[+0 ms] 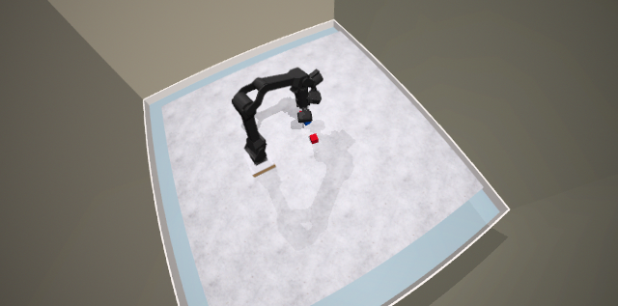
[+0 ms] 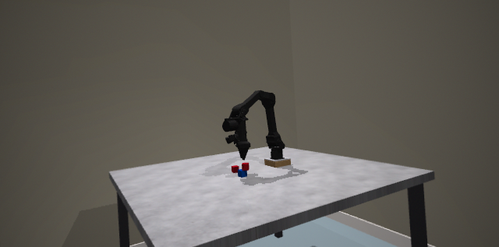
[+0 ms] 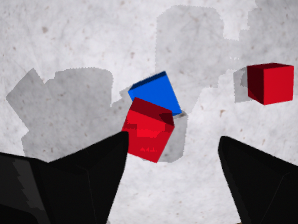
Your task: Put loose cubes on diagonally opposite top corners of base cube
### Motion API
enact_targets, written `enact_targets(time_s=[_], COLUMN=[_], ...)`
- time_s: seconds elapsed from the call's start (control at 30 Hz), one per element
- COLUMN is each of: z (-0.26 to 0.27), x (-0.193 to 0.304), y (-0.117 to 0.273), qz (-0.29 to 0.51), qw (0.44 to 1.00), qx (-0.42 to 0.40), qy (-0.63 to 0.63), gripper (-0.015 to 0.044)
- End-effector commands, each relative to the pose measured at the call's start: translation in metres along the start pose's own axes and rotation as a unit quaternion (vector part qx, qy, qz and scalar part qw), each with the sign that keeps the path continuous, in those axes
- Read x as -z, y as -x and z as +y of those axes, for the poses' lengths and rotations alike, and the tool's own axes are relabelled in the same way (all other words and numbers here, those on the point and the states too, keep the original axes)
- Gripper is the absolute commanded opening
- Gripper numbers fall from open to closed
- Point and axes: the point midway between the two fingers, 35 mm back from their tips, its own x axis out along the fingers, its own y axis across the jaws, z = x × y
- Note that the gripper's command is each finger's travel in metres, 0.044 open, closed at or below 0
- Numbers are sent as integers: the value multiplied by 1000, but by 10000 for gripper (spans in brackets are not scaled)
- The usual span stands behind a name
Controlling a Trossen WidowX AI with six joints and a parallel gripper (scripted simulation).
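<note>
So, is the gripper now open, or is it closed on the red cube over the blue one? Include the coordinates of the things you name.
Open. The wrist view shows the gripper [image 1: 305,122] [image 2: 243,159] [image 3: 174,141] with its fingers apart, wider than the red cube [image 2: 245,166] [image 3: 148,132].

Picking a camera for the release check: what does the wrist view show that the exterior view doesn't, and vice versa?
Wrist only: both fingers of the gripper apart, with open space between them, and the blue base cube's turn relative to the red cube on it.

Exterior only: the whole arm, its mounting block and the table's legs.

Both: that red cube overlapping the blue one, the other red cube off to one side, and the tabletop.
</note>
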Motion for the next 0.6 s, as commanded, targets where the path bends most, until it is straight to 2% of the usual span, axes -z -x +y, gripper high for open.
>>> enact_targets(time_s=[0.0, 0.27, 0.57], z=[-8, -28, -52], x=[-5, -14, -21], y=[5, 13, 21], qz=[-3, -4, -4], qw=[997, 966, 892], qx=[-1, 0, 2], qy=[77, 258, 451], gripper=[265, 265, 265])
